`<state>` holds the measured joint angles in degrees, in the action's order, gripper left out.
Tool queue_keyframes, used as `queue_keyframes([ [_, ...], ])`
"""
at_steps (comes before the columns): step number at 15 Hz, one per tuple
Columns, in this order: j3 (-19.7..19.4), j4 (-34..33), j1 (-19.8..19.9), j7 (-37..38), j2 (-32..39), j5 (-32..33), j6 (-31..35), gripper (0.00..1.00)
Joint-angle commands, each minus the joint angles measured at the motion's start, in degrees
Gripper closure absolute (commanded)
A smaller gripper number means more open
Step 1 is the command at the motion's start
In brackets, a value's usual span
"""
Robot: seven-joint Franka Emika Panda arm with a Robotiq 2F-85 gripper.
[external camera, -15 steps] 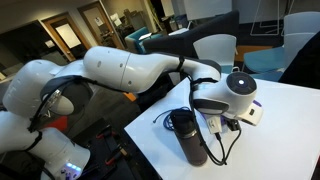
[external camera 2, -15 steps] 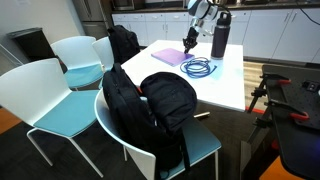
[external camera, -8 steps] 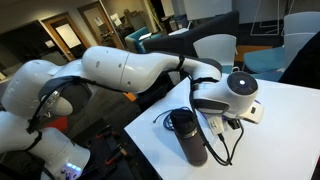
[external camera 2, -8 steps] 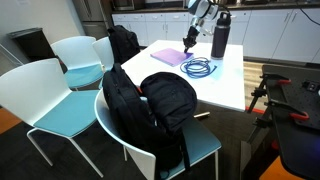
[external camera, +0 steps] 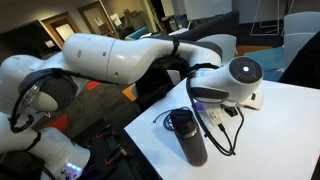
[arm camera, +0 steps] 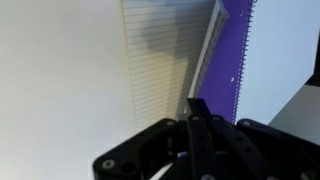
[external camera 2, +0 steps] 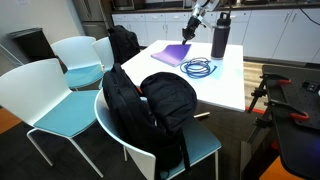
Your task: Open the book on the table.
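Observation:
The purple book lies on the white table. Its cover is lifted at an angle. In the wrist view the purple cover with its spiral edge stands up beside a lined white page. My gripper is shut on the cover's edge. It hangs above the book in an exterior view. In an exterior view the wrist hides the fingers and most of the book.
A dark bottle stands on the table close to the arm. My arm's black cable hangs by it and a blue cable coil lies near the book. A black backpack sits on a chair, among white chairs.
My gripper has risen and pulled the purple cover up from the pages. The arm's wrist has moved up and back over the table.

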<state>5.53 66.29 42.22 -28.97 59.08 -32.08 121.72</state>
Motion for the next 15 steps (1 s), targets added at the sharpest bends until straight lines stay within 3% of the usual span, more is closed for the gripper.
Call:
queue_keyframes([
  [1, 1.47, 6.52, 0.05, -0.76, -6.49, -0.73, -2.43, 1.0],
  [8, 3.11, 11.74, -3.63, 0.38, -12.64, 0.28, 0.42, 1.0],
  [15, 0.88, 15.35, -11.32, 5.66, -16.2, 4.72, 5.77, 1.0],
])
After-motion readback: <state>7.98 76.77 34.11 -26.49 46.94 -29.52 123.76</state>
